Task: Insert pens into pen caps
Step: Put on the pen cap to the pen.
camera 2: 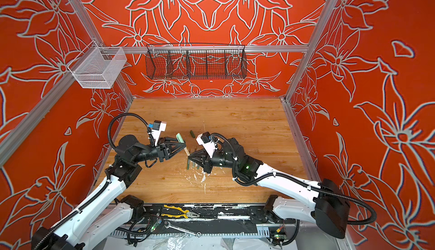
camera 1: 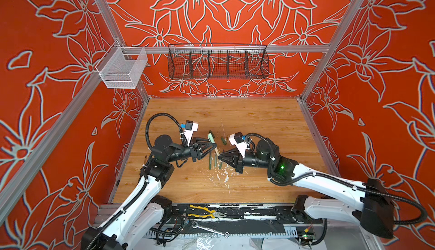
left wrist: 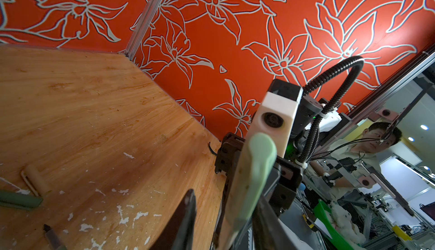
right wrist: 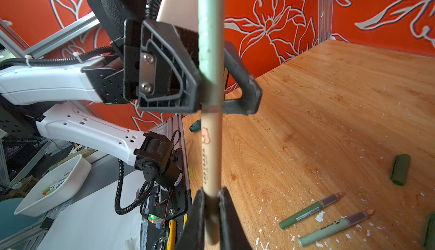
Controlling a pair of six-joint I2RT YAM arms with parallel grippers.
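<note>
Wood table | right gripper clamps tan pen | green cap inside left gripper — grip unclear

Three pens abreast on table centre; fourth pen aloft near them. Loose pen cap behind. Pliers, wrench in front of table. Wire basket on rear rail; mesh bin rear-left.
</note>
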